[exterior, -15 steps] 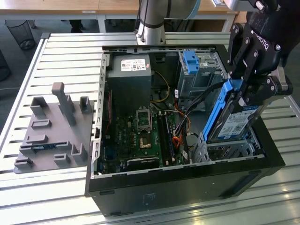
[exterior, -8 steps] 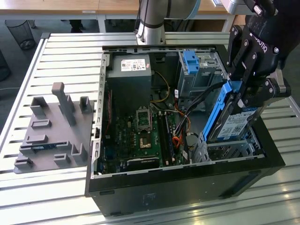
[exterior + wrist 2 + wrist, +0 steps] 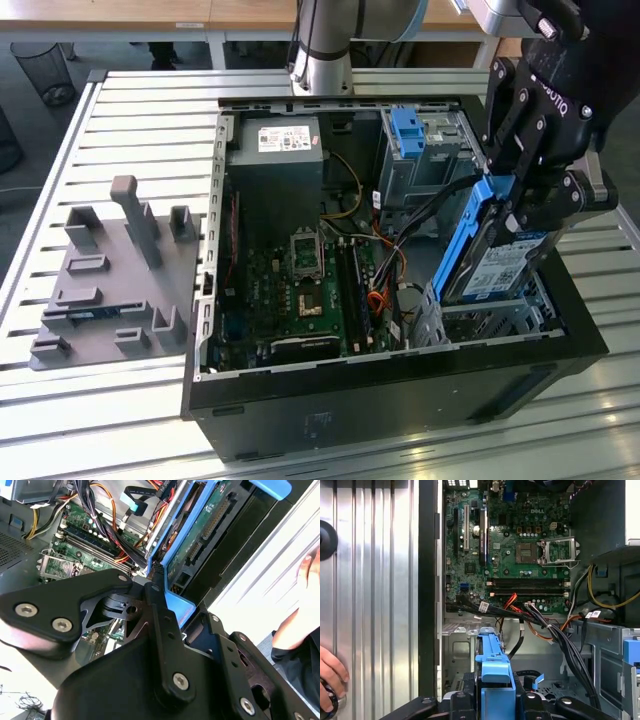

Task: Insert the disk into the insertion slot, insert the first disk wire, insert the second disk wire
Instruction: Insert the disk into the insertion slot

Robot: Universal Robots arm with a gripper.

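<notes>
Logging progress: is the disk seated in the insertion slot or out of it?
Out. The disk stands steeply tilted in the claw, its lower end at the insertion slot.

Flat silver disk (image 3: 503, 262) with white-and-blue label, framed in a bright blue carrier. Tilted steeply, label side up, lower end down at the insertion slot (image 3: 490, 318), upper end raised. Low cage of perforated silver sheet metal, toward the exterior view's right.

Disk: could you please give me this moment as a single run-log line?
gripper: shut on disk | disk: tilted, lower end at slot | state: not yet seated
</notes>
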